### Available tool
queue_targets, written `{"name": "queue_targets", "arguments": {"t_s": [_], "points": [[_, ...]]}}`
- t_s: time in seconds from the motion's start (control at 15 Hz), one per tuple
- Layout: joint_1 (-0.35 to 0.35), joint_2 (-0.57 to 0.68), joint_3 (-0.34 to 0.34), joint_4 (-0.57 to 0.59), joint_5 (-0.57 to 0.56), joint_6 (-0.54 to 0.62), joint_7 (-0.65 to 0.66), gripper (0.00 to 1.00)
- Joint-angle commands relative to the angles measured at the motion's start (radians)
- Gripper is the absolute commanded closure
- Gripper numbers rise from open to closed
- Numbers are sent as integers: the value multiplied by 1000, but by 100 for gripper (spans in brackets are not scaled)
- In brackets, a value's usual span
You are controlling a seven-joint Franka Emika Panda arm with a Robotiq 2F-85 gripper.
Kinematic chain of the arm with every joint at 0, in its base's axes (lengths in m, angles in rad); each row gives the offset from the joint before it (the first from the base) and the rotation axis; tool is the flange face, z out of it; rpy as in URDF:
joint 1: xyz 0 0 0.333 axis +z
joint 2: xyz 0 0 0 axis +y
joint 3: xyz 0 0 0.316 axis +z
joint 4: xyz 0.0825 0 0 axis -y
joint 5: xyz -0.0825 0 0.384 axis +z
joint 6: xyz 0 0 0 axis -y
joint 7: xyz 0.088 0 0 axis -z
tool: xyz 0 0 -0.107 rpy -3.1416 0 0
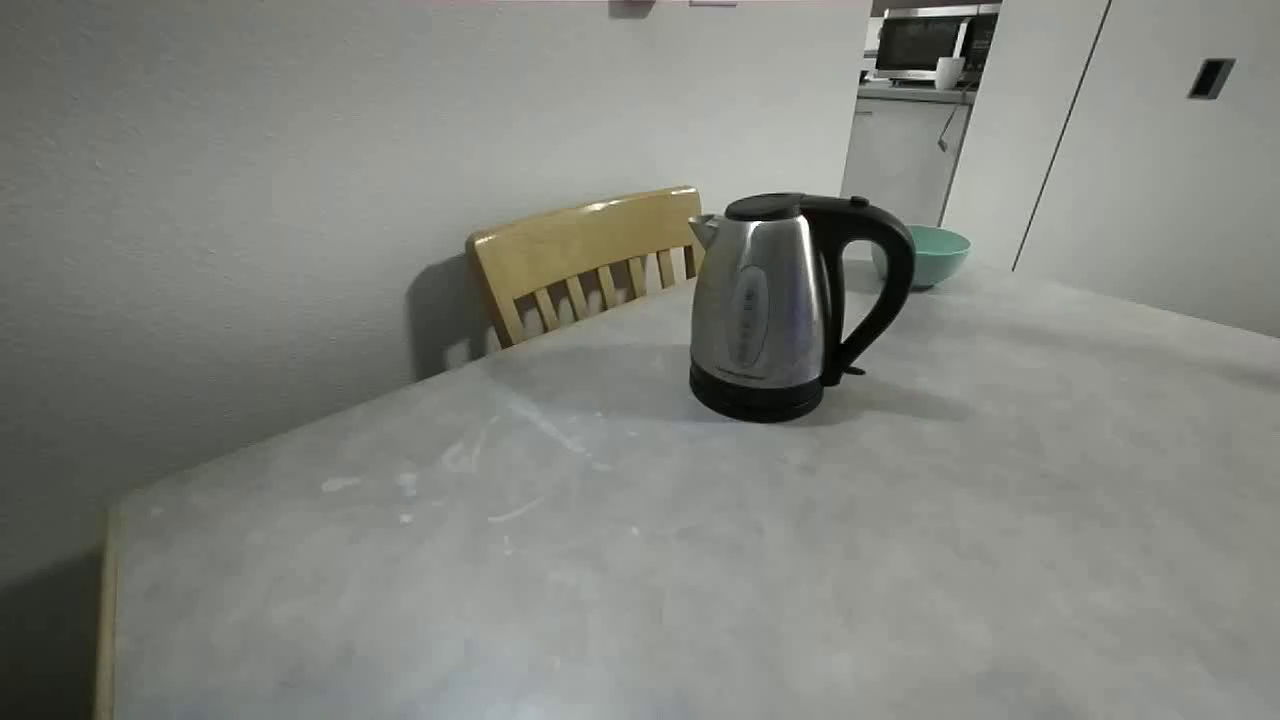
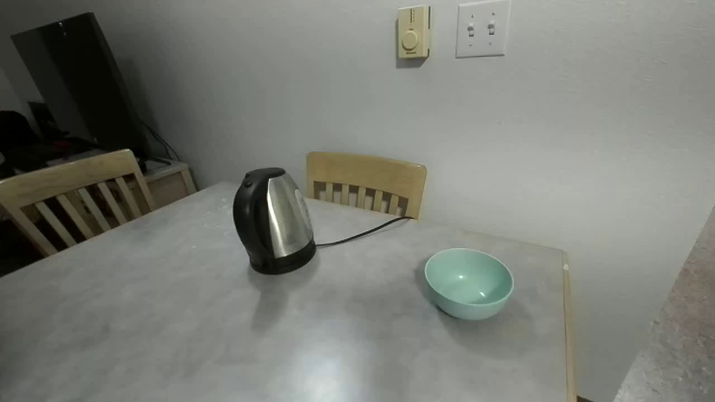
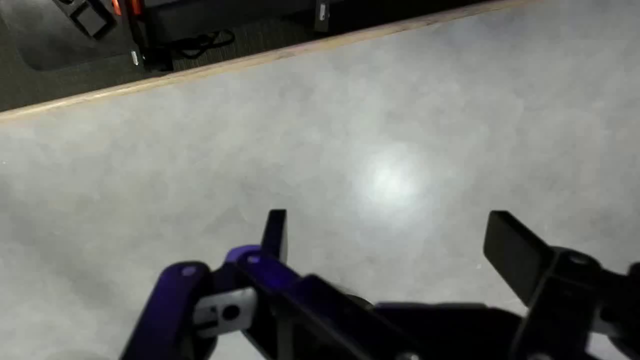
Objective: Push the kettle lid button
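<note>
The steel kettle [image 1: 755, 310] stands upright on the table; it also shows in an exterior view [image 2: 289, 218]. Its black lid [image 1: 765, 207] lies shut on top, and the lid also shows in an exterior view [image 2: 271, 172]. A small black button [image 1: 858, 202] sits on top of the loop handle [image 1: 893, 270]; the button also shows in an exterior view [image 2: 247, 182]. My gripper [image 3: 389, 215] shows only in the wrist view, open and with nothing between its fingers, above the grey table top. A dark rounded edge behind it is mostly hidden; I cannot tell what it is.
A mint-green bowl [image 2: 469, 285] stands on the table [image 2: 184, 335] beside the kettle. A black cord [image 2: 366, 231] runs from the kettle base to the table's far edge. A wooden chair [image 2: 366, 170] and the wall are behind. The table's wooden edge [image 3: 260, 59] shows in the wrist view.
</note>
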Motion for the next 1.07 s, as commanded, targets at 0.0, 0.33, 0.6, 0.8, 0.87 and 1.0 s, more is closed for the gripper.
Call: {"name": "queue_targets", "arguments": {"t_s": [0.0, 0.33, 0.6, 0.8, 0.87, 1.0], "points": [[-7, 0, 5, 2, 4, -3, -5, 0], [-14, 35, -26, 54, -64, -26, -101, 0], [-5, 113, -85, 143, -158, -185, -260, 0], [6, 179, -127, 213, -204, -283, -384, 0], [12, 206, -141, 240, -211, -310, -428, 0], [3, 144, -128, 188, -194, -270, -388, 0]]}}
